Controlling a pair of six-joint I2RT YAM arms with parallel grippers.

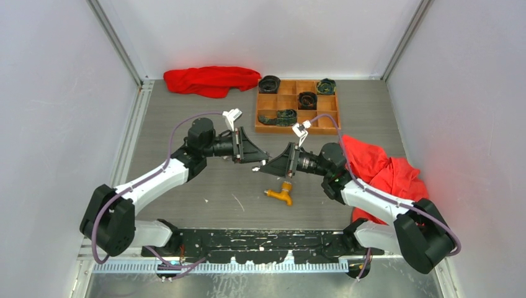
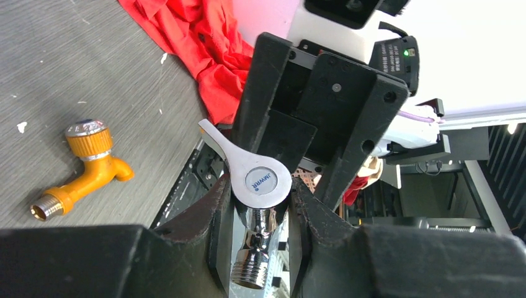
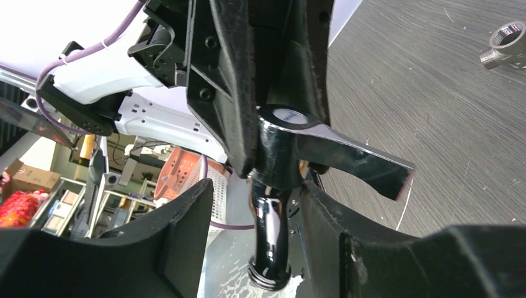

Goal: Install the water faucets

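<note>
The shiny silver faucet (image 2: 260,181) is upright between the fingers of my left gripper (image 2: 259,189), which press on both sides of its round handle cap; its threaded end (image 2: 250,273) points toward the camera. In the right wrist view the same faucet (image 3: 273,217) hangs between the spread fingers of my right gripper (image 3: 255,189), with a gap on its left side. Both grippers meet above the table's middle, left (image 1: 262,158) and right (image 1: 267,167). The orange-yellow faucet (image 1: 281,194) lies on the table just below them, and also shows in the left wrist view (image 2: 84,164).
A wooden divided tray (image 1: 286,87) with dark rolled items stands at the back right. One red cloth (image 1: 211,79) lies at the back left, another (image 1: 384,171) under my right arm. A small silver pipe fitting (image 3: 505,43) lies on the table.
</note>
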